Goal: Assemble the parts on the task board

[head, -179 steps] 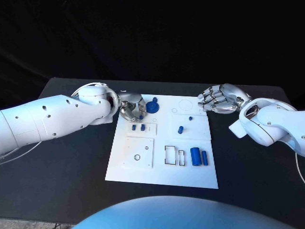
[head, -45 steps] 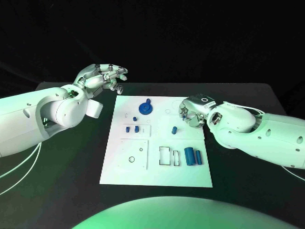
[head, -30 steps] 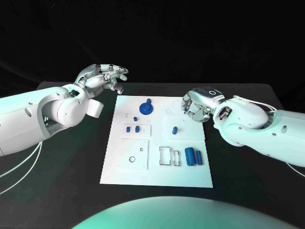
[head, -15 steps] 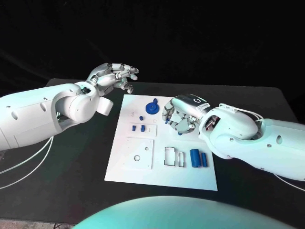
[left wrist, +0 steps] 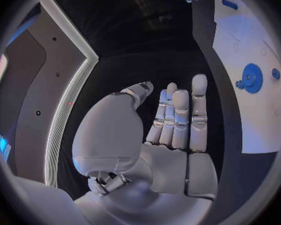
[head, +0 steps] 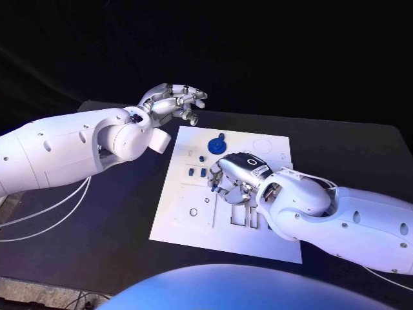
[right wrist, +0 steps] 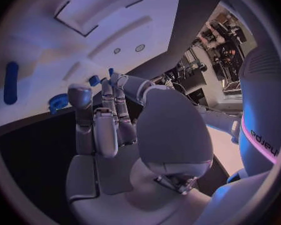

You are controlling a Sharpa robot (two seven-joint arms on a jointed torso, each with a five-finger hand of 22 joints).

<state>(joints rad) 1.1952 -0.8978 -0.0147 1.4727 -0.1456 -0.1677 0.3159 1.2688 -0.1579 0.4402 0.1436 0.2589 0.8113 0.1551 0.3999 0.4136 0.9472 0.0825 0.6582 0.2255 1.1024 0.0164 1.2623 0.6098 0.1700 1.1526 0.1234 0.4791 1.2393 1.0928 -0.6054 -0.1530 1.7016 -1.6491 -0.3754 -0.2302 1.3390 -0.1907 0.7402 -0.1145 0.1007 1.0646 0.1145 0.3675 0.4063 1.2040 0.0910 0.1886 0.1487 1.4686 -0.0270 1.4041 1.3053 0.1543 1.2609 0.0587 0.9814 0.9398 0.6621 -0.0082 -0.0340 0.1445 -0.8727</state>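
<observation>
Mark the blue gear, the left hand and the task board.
blue gear [head: 218, 146], head view, on its round face
left hand [head: 174, 103], head view, middle of the hand
task board [head: 271, 145], head view, bare far corner

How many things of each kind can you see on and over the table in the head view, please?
Task board: 1
Blue gear: 1
Small blue pegs: 4
Hands: 2 (left hand, right hand)
Total: 8. The right hand and arm cover part of the board, so more parts may lie hidden.
</observation>
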